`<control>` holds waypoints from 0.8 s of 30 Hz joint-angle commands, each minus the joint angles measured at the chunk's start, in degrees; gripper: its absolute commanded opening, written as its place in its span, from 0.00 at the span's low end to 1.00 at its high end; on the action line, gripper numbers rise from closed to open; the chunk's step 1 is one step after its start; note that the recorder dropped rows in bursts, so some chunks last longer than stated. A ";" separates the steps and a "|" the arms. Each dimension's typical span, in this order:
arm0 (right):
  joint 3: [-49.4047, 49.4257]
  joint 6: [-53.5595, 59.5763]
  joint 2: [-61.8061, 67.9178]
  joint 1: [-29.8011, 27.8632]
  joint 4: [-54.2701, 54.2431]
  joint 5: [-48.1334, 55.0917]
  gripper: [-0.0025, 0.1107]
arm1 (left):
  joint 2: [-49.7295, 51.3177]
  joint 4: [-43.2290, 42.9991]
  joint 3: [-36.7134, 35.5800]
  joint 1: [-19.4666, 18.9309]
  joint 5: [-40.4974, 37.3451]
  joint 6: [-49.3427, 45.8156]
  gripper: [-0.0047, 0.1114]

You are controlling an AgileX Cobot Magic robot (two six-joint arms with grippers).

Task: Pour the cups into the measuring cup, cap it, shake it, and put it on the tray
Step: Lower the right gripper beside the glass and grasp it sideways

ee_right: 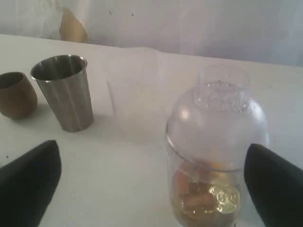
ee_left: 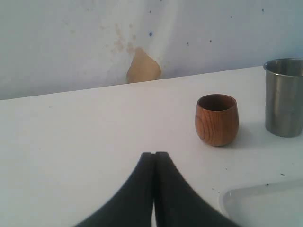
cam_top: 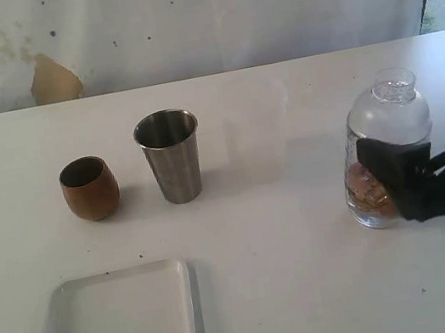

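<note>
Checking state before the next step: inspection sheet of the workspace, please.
surface: white table, a few dark specks.
job's things: wooden cup and steel tumbler upright, apart. Measuring cup stands on the table with its domed lid on and brownish contents at the bottom. Tray has nothing on its visible part.
clutter: faint translucent shape near the steel tumbler, unclear.
hands: left hand shut, holding nothing; right hand open, fingers in front of the measuring cup.
cables: nothing seen.
surroundings: stained white wall with a tan patch.
</note>
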State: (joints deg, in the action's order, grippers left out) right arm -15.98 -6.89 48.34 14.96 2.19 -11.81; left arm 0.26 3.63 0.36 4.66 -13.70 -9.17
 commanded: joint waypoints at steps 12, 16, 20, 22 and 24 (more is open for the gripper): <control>9.72 14.90 13.11 -0.18 -18.52 -22.96 0.88 | -0.26 0.62 -0.36 -0.02 0.14 0.14 0.04; 9.72 13.85 17.41 -0.18 -14.72 -24.90 0.88 | -0.26 0.62 -0.36 -0.02 0.14 0.14 0.04; 9.72 13.85 22.96 -0.18 -14.72 -29.72 0.88 | -0.26 0.62 -0.36 -0.02 0.14 0.14 0.04; 9.72 13.85 26.11 -0.18 -14.72 -33.46 0.88 | -0.26 0.62 -0.36 -0.02 0.14 0.14 0.04; 9.72 13.50 28.75 -0.18 -14.72 -36.30 0.88 | -0.26 0.62 -0.36 -0.02 0.14 0.14 0.04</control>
State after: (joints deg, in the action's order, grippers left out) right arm -6.66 6.91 73.91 14.96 -13.00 -43.11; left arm 0.26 3.63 0.36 4.66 -13.70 -9.17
